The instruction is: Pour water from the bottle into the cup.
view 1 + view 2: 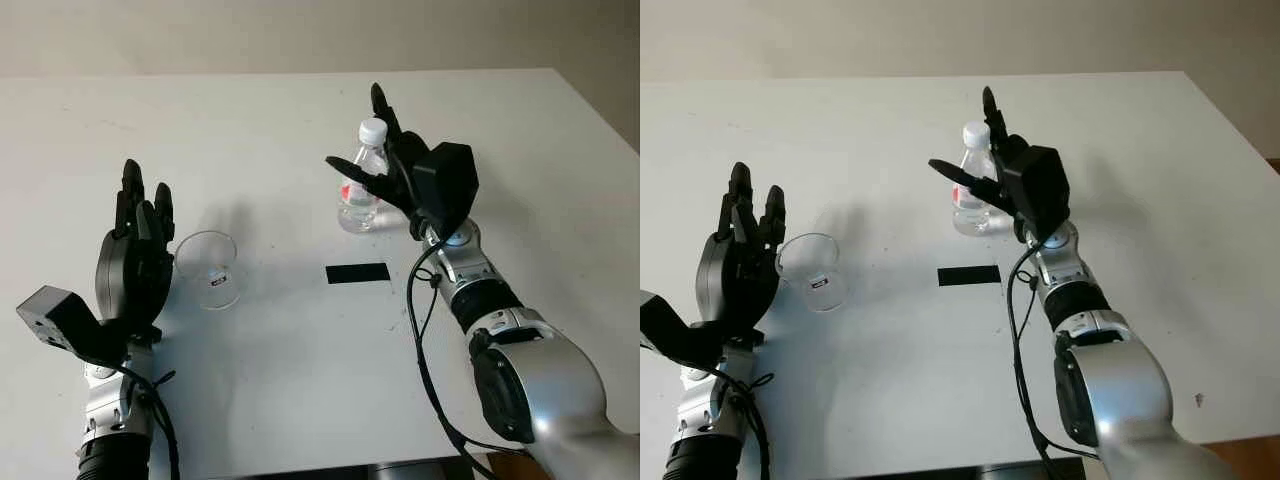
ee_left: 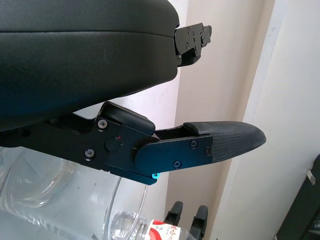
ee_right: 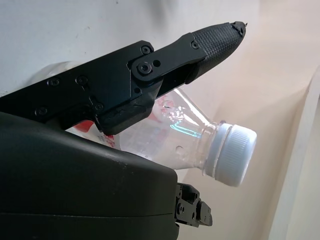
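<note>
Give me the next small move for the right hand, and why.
Probably close the right hand on the bottle. Its fingers flank the bottle without clearly gripping it, and the bottle stands upright on the table, white cap still on. The left hand is open beside the empty cup, so pouring waits on a grasp.

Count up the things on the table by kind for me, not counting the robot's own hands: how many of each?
Bottle: 1, clear with a white cap, the open right hand around it.
Cup: 1, clear, beside the open left hand.
Black strip: 1, flat on the table.
Total: 3.
</note>
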